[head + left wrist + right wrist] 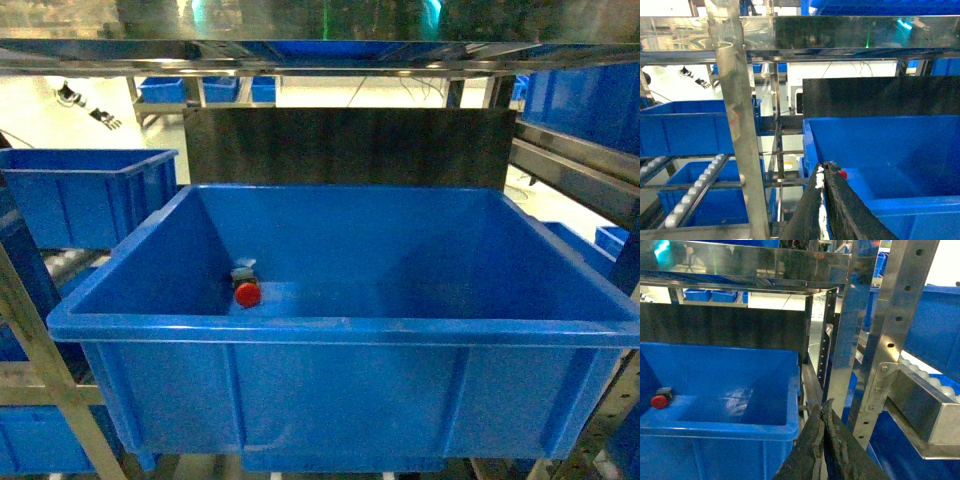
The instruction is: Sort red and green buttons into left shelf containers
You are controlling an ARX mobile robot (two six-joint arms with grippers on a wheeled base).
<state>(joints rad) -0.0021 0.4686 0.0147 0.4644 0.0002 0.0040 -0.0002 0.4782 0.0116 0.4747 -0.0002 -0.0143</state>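
A red button (247, 290) with a dark base lies on the floor of the big blue bin (340, 330) in front of me, near its left wall. The same red button shows in the left wrist view (842, 174) and the right wrist view (660, 400). A green button is out of view. The left shelf containers (90, 195) are blue bins on the rack to the left (685, 127). My left gripper (823, 168) is shut on nothing, outside the big bin's left front corner. My right gripper (824, 408) is shut on nothing, outside its right front corner. Neither gripper shows in the head view.
A steel upright (740, 130) stands between the left gripper and the left shelf with its roller track (695, 192). Steel posts (885, 340) and a roller rail (920, 405) stand close on the right. A metal shelf (320, 55) runs overhead. More blue bins (585, 95) sit at the right.
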